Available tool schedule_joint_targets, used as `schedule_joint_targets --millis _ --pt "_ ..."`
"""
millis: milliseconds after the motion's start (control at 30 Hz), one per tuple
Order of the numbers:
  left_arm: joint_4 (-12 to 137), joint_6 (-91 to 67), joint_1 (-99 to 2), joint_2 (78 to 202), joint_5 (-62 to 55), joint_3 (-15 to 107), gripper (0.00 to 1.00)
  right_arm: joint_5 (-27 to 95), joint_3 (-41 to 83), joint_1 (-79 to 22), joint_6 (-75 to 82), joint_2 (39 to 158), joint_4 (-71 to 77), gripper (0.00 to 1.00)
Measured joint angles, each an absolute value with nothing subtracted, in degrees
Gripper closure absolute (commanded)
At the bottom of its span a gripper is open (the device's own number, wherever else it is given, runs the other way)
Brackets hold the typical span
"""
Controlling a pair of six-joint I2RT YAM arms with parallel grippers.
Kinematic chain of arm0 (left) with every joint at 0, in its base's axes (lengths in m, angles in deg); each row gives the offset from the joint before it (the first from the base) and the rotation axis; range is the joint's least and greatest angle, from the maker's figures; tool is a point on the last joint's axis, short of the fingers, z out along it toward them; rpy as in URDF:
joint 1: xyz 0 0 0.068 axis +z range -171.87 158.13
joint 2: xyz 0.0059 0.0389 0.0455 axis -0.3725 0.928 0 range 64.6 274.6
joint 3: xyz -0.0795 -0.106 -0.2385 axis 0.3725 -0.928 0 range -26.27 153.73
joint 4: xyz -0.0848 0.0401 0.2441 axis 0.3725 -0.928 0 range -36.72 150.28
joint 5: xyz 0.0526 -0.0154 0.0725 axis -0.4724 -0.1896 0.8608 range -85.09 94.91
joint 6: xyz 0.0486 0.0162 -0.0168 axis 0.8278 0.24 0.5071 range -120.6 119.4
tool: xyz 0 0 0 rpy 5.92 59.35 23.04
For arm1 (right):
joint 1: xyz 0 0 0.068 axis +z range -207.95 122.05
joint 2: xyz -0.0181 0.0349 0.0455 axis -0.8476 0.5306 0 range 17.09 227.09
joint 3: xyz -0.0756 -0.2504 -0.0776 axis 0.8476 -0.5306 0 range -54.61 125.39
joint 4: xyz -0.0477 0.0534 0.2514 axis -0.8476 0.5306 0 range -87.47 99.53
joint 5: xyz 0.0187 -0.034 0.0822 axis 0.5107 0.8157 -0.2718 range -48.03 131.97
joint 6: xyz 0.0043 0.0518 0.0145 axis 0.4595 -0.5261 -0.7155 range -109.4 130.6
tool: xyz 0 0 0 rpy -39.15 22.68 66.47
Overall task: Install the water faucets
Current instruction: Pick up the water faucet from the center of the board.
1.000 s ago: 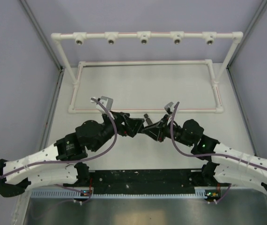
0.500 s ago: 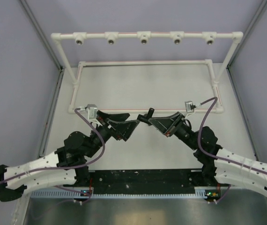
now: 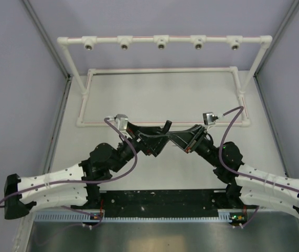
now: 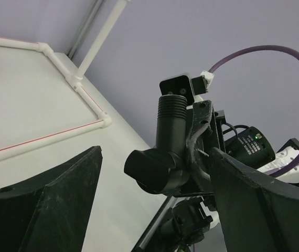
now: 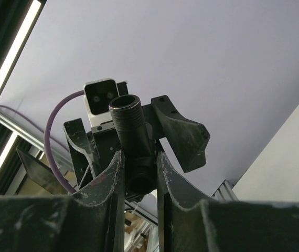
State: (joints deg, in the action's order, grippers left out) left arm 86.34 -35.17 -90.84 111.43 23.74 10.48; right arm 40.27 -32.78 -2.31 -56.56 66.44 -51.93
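Above the middle of the desk (image 3: pixel 160 97), raised clear of its surface, one black water faucet (image 4: pixel 165 152) is held where the two arms meet. It is clamped between the fingers (image 5: pixel 166 176) of the right gripper (image 5: pixel 138 157), which are closed narrowly on its lower body. Its ribbed, threaded end is left standing free above the fingertips and its open mouth is turned upward in the right wrist view. A rounded black knob is seen jutting sideways from the body in the left wrist view. The left gripper (image 4: pixel 155 152) is spread wide open and holds nothing. The faucet is framed between its two broad fingers, with a clear gap on the knob side. On the other side it cannot be told whether the finger touches the right gripper. From above, both grippers are seen tip to tip, just in front of the near rail of the white pipe frame (image 3: pixel 160 70) that lies on the desk. The faucet is seen as a small dark stub pointing toward that rail. Well beyond, along the raised top bar of the frame, five metal-ringed sockets (image 3: pixel 161 44) are spaced in a row. A purple cable (image 3: pixel 126 157) is looped from each wrist back along its arm.
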Motion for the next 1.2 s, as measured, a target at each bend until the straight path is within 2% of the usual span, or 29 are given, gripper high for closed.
schedule_joint_targets --millis 467,933,1100,1200 --pt "96.44 -35.25 -90.84 115.67 23.79 10.48 0.28 39.97 -32.87 -2.31 -56.75 66.24 -52.34 1.00" --pt "97.73 -35.95 -90.82 117.00 23.20 10.48 0.47 35.33 -32.87 -2.31 -58.31 68.36 -52.98 1.00" --pt "97.97 -36.24 -90.73 117.03 23.20 10.48 0.64 34.02 -32.87 -2.31 -58.83 68.40 -53.66 1.00" --pt "98.47 -36.85 -90.53 117.03 22.80 10.68 0.84 33.76 -32.85 -2.31 -59.18 68.40 -54.33 1.00"
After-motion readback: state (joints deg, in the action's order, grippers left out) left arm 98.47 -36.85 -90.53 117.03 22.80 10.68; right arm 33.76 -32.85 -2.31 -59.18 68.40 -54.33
